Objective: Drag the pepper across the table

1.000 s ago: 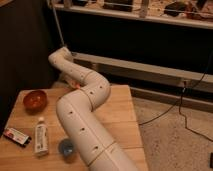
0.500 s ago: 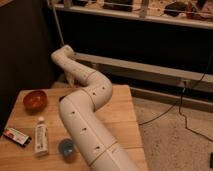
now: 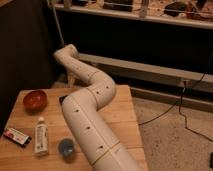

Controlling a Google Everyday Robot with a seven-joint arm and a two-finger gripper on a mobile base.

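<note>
The table (image 3: 122, 112) has a pale wooden plank top and fills the lower left of the camera view. My white arm (image 3: 87, 117) rises from the bottom edge, bends over the tabletop and reaches back to the far left. The gripper (image 3: 71, 82) hangs down from the wrist at the table's far edge, mostly hidden behind the arm. A small dark piece (image 3: 62, 99) shows just left of the arm on the table. The pepper is hidden or out of view.
A red bowl (image 3: 34, 99) sits at the table's left. A white bottle (image 3: 41, 137) lies near the front, with a flat packet (image 3: 16, 136) to its left and a blue cup (image 3: 66, 148) to its right. Dark shelving and a cable (image 3: 182, 100) stand behind.
The arm's elbow and upper link have shifted slightly to the right over the table. The bowl, bottle, packet and cup have stayed in place.
</note>
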